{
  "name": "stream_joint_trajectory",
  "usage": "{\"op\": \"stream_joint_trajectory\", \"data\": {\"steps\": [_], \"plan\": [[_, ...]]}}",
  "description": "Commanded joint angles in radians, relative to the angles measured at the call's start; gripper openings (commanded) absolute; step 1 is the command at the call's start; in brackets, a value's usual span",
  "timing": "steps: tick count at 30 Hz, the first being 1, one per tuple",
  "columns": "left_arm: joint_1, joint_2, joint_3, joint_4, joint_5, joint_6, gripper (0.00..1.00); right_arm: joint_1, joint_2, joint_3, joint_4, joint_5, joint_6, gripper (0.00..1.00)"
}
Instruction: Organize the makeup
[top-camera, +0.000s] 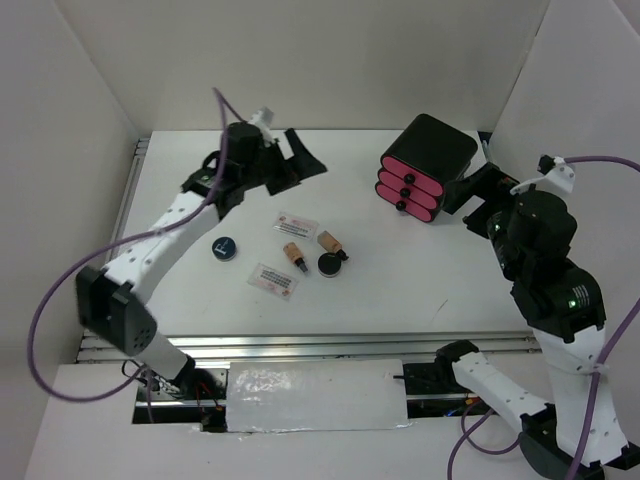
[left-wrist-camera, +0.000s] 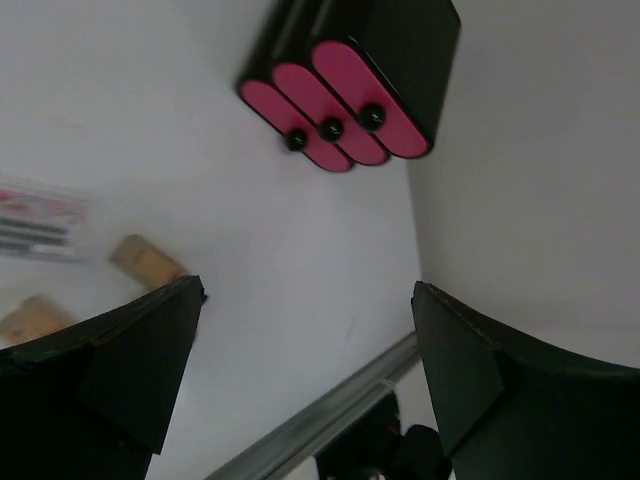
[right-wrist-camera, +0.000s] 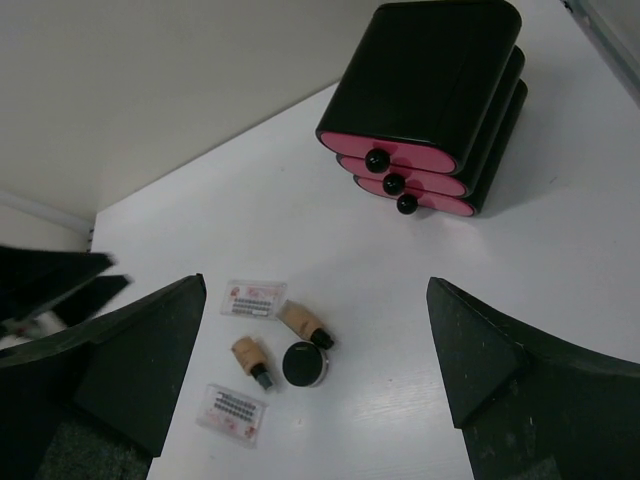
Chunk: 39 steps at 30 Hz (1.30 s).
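My left gripper (left-wrist-camera: 308, 296) is wide open and holds nothing. No makeup (top-camera: 331, 264) is put away yet; it all lies on the table (top-camera: 420, 270), left of the drawer box (top-camera: 430, 150). I count two compacts (top-camera: 225, 247), two sachets (top-camera: 297, 224), two bottles (top-camera: 293, 254). Three drawers (top-camera: 410, 182), all shut. My right gripper (right-wrist-camera: 316, 290) is wide open too, empty.

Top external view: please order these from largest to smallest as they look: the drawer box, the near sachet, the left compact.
1. drawer box
2. near sachet
3. left compact
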Motion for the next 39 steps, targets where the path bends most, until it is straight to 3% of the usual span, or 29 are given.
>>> {"op": "stream_joint_trajectory", "data": {"steps": [1,10,19,31,39], "plan": [[-0.06,0.163,0.031,0.371,0.279,-0.175,0.99,0.005,-0.032,0.002,0.057,-0.003,0.039,1.0],[-0.179,0.618,0.227,0.846,0.31,-0.445,0.94,0.002,-0.106,-0.03,0.034,-0.081,0.066,1.0],[-0.219,0.986,0.603,0.79,0.236,-0.482,0.91,0.002,-0.158,-0.041,-0.001,-0.084,0.053,1.0],[-0.216,1.086,0.669,0.804,0.185,-0.516,0.8,0.002,-0.155,0.03,-0.026,-0.038,-0.003,1.0],[-0.205,1.2,0.856,0.765,0.187,-0.52,0.64,0.002,-0.143,0.034,-0.015,-0.047,-0.013,1.0]]}}
